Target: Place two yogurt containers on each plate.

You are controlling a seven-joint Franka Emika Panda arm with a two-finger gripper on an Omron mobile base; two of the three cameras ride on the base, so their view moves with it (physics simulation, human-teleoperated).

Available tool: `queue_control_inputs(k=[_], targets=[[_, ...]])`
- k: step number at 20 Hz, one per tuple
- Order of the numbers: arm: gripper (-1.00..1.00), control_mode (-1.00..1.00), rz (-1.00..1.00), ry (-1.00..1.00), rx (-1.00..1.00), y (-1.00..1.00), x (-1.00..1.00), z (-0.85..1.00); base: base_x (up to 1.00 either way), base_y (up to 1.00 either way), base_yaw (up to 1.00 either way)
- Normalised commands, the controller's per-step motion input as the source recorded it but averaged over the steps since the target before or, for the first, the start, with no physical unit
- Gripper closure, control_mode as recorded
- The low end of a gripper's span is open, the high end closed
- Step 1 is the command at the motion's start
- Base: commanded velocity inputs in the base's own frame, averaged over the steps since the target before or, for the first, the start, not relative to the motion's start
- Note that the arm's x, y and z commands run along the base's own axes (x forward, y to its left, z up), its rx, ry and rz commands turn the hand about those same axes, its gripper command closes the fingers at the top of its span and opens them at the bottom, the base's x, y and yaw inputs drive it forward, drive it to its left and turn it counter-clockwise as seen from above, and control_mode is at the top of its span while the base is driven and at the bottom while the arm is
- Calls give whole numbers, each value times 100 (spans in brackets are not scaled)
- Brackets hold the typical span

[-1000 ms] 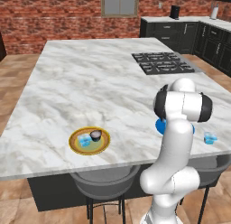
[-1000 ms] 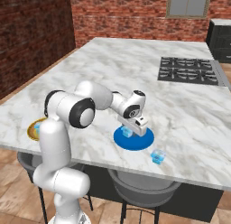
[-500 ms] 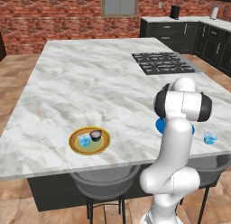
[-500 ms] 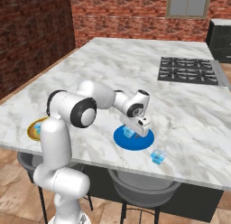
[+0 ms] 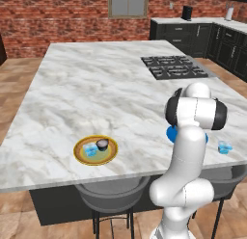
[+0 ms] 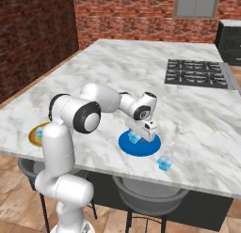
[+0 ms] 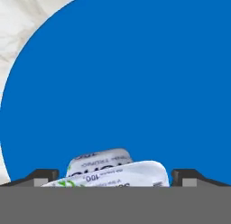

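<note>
Holding a pale blue yogurt container (image 6: 134,136) just over the blue plate (image 6: 140,146), the gripper (image 6: 142,135) sits low above the plate's middle; in the hand view the cup (image 7: 108,171) lies between the two fingers (image 7: 41,177), which look to be pinching it, though whether they press on it or have just let go is hard to tell, and I cannot say if it already rests on the plate. Well away from the fingers, toward the far side of the arm, the yellow-rimmed plate (image 5: 95,150) carries its full pair: a pale blue cup (image 5: 89,149) and the dark cup (image 5: 102,145) just beside it. So one plate looks finished. Near the fingers, just off the blue plate toward the table's (image 5: 96,93) front edge, the last pale blue cup (image 6: 164,162) stands alone on the marble. By my reckoning the job is a little past halfway: this cup needs setting down and releasing, then the stray one fetched and placed beside it.
</note>
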Motion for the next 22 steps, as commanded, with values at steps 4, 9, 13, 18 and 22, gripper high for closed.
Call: queue_control_inputs(k=[4,9,13,18,22], targets=[[-100,-100,0,0,0,0,28,0,0,0,0],[-100,-100,0,0,0,0,43,0,0,0,0],[-100,-100,0,3,0,-4,48,0,0,0,0],[-100,-100,0,1,0,-21,23,9,0,0,0],[-100,-100,-1,-8,0,-42,-18,42,0,0,0]])
